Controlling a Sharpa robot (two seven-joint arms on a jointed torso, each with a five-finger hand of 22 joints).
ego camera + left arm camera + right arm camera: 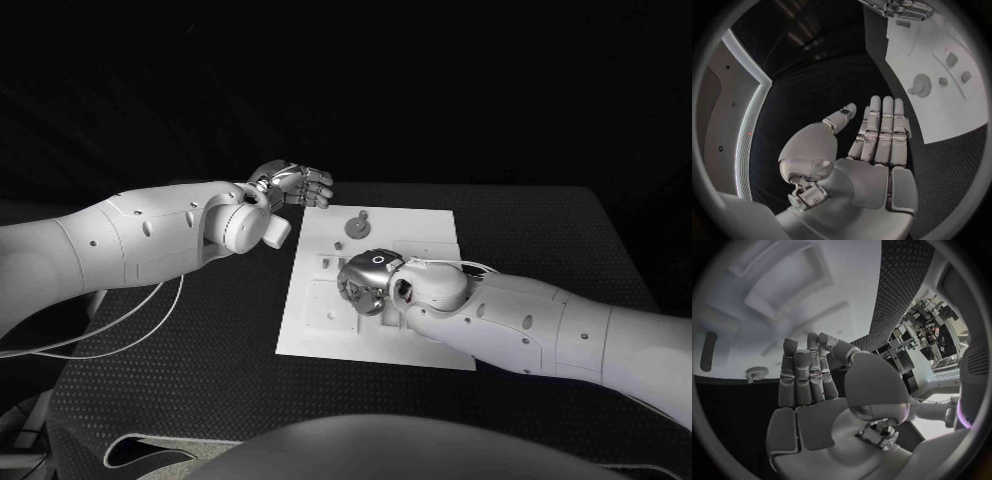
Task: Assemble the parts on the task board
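Black textured table (188,370) — a white cable (123,325) trailing across it

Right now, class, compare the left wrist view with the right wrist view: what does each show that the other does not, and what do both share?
Left wrist view alone: the left hand, fingers straight and holding nothing, off the board's edge over the black table, plus small grey parts beside a round part.
Right wrist view alone: the right hand's palm, nothing visibly in its fingers, and long recesses in the board.
Both: the white task board and the right hand above it.
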